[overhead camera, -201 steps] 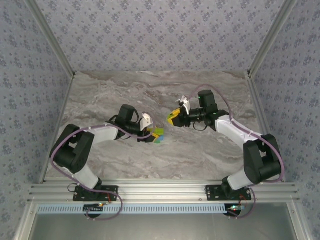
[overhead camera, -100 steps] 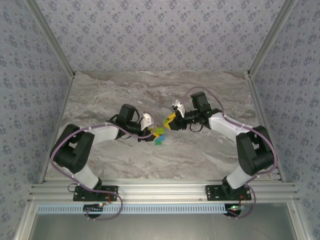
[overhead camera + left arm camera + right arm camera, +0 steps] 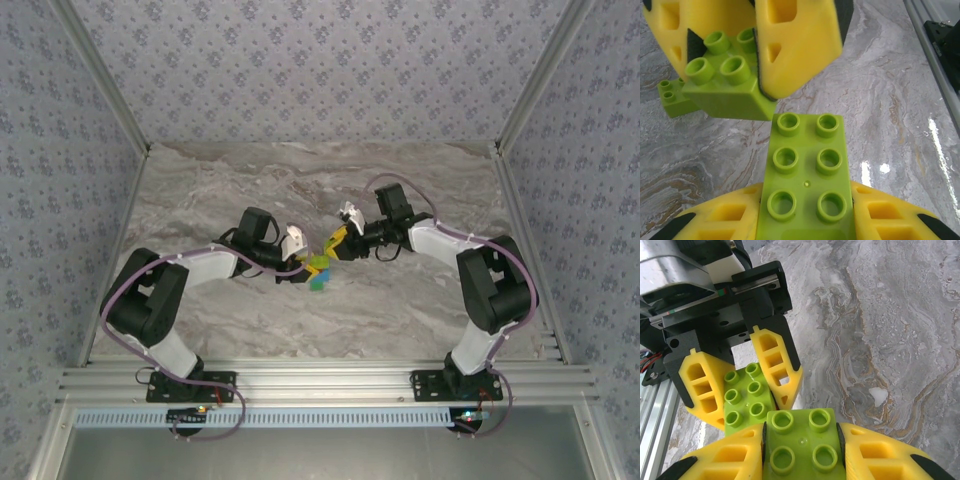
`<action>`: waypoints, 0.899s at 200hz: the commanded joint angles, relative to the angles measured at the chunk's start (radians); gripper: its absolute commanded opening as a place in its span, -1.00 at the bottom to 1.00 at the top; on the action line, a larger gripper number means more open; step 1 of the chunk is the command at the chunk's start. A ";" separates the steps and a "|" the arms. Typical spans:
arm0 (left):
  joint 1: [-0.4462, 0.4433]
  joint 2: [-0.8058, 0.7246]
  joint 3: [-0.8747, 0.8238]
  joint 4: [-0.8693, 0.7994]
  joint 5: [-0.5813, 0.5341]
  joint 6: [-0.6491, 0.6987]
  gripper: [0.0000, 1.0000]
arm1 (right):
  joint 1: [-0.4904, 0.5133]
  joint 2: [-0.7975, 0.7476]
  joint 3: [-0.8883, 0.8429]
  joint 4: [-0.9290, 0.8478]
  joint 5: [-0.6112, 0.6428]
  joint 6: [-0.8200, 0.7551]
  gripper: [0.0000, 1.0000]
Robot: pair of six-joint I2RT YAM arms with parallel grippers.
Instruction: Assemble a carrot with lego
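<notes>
Left gripper (image 3: pixel 308 266) clamps a lime brick (image 3: pixel 318 273) above mid-table, 6 lime studs showing. Right gripper (image 3: pixel 337 244) pinches a 4-stud lime brick (image 3: pixel 802 442) just beside the other brick's end.

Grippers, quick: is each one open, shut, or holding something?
Left gripper: shut on the six-stud lime brick.
Right gripper: shut on the four-stud lime brick.
</notes>
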 commanded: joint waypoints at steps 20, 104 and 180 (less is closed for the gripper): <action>0.020 -0.014 0.032 -0.028 0.111 0.014 -0.43 | -0.003 -0.014 -0.013 0.014 -0.081 -0.017 -0.50; 0.031 0.000 0.048 -0.047 0.139 0.010 -0.46 | -0.021 -0.017 0.002 -0.024 -0.204 -0.014 -0.50; 0.037 0.082 0.135 -0.214 0.178 0.084 -0.54 | -0.002 0.019 0.045 -0.066 -0.196 -0.031 -0.51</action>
